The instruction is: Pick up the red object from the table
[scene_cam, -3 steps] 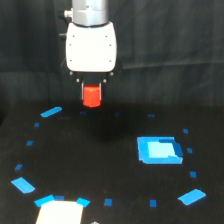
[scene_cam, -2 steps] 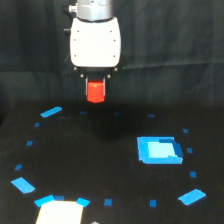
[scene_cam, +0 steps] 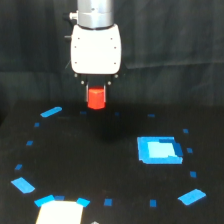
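Note:
The red object [scene_cam: 96, 98] is a small red-orange squat block held just under the white gripper body. My gripper [scene_cam: 96, 93] is shut on it and holds it in the air above the far part of the black table [scene_cam: 100, 165]. The fingers are mostly hidden by the block and the gripper body. A faint dark shadow lies on the table below the block.
A larger bright blue rectangular patch [scene_cam: 158, 150] lies at the exterior view's right. Small blue tape marks [scene_cam: 51, 111] ring the table. A white object [scene_cam: 60, 212] sits at the front edge. A dark curtain hangs behind.
The gripper has moved slightly to the exterior view's right with the red object still held in it, at about the same height.

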